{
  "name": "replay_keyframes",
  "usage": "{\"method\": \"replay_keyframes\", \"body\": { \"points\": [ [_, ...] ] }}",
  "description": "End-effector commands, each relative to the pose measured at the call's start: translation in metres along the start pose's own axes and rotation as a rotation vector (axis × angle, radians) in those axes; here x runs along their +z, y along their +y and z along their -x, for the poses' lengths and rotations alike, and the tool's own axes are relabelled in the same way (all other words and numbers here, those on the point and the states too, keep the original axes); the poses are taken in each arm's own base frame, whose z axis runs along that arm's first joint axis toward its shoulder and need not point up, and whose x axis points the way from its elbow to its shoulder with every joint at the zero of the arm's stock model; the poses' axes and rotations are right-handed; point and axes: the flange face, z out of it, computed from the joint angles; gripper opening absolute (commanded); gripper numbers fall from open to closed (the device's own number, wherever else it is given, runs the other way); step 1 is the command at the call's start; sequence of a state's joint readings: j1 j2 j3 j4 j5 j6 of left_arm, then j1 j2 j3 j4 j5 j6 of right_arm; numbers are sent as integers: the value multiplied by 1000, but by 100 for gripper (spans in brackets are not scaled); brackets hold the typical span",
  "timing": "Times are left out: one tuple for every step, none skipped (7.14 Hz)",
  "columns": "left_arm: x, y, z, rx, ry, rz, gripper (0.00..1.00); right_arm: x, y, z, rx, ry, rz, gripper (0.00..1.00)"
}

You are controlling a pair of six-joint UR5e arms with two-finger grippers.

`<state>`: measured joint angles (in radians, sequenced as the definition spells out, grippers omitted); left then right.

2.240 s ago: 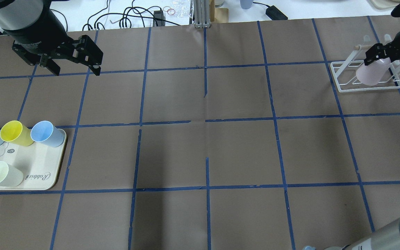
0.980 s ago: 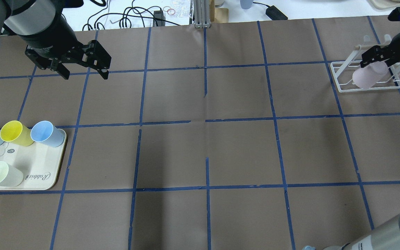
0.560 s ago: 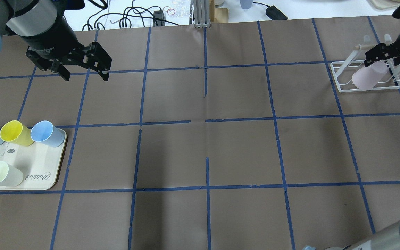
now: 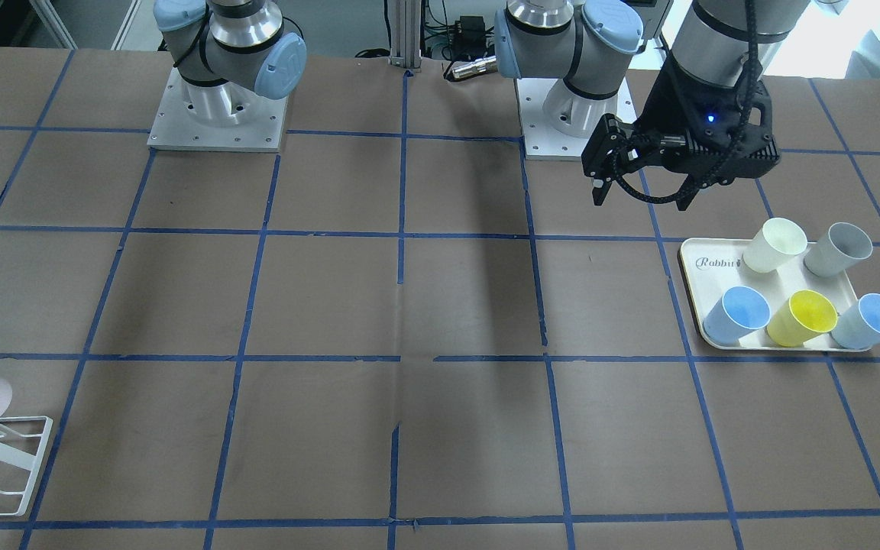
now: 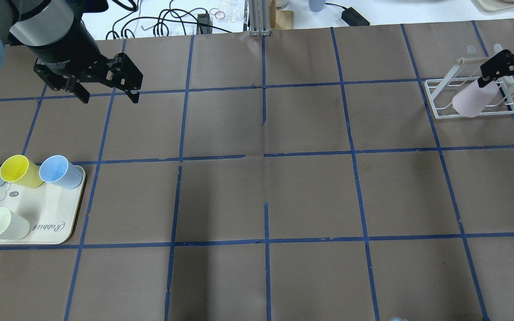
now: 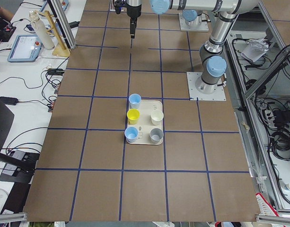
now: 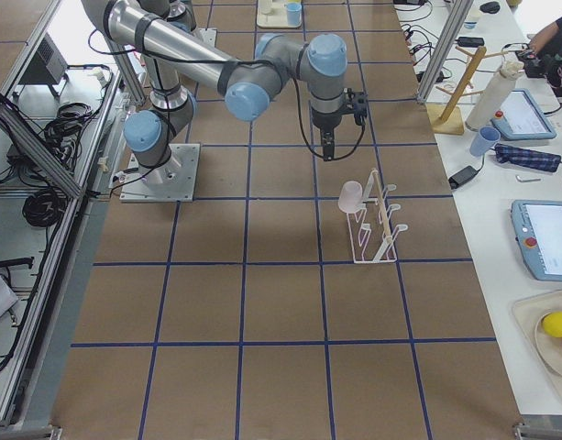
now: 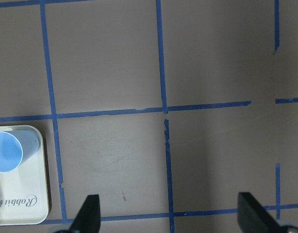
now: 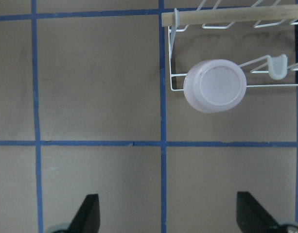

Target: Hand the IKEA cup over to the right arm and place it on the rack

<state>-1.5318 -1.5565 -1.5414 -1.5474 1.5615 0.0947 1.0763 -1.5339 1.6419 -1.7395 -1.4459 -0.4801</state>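
The pale pink IKEA cup (image 5: 470, 101) sits upside down and tilted on a rod of the white wire rack (image 5: 435, 99) at the table's far right. It also shows in the right wrist view (image 9: 215, 86), base up on the rack (image 9: 172, 53), and in the exterior right view (image 7: 352, 194). My right gripper (image 5: 503, 79) is open and empty, above and just beyond the cup, apart from it. My left gripper (image 5: 109, 96) is open and empty over the far left of the table; it also shows in the front view (image 4: 641, 200).
A cream tray marked "Rabbit" (image 5: 54, 218) at the near left holds two blue cups (image 5: 58, 171), a yellow cup (image 5: 18, 170), a cream cup (image 5: 0, 223) and a grey cup (image 4: 841, 248). Blue tape lines grid the brown table. Cables lie beyond the far edge.
My right gripper lowered the pink cup onto the rack, opened, and drew back up and to the right. The cup stays on the rack. My left gripper shifted slightly right, then held.
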Motion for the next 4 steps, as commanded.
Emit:
{"method": "replay_keyframes", "body": {
  "points": [
    [3,6,-2,12,1,12,100,-35,33,86,7,15,62,100],
    [6,5,5,15,-2,18,100,-32,36,134,-22,63,82,100],
    [6,-4,6,21,-8,16,100,-29,39,168,33,65,85,100],
    [6,-6,6,19,-5,16,100,-31,47,196,21,62,78,100]
  ]
}}
